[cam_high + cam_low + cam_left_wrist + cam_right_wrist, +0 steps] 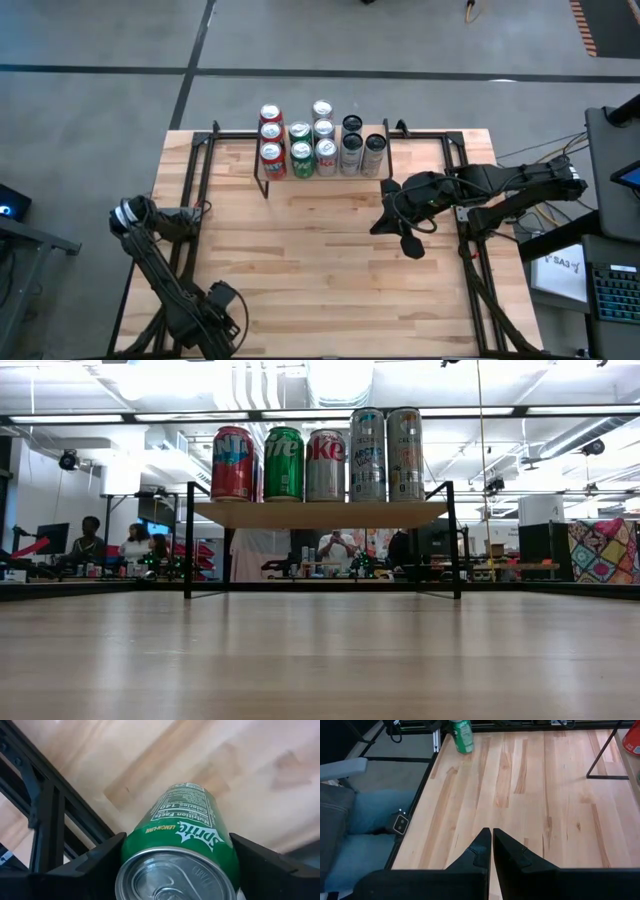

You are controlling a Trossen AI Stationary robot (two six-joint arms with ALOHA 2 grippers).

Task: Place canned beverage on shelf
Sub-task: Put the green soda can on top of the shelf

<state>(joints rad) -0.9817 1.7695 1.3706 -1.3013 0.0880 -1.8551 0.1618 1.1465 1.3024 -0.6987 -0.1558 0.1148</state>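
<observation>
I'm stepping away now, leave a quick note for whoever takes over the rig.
Left gripper: fingers on either side of a green Sprite can at the table's near-left corner, over the table; grip not confirmed.
Right gripper: shut, empty, over the table's right side.
Shelf: at the far edge, already holds about ten cans, five across the front row in the low view.
Done: most cans shelved.
Left: carry the Sprite can to the shelf and set it upright in a free spot.
</observation>
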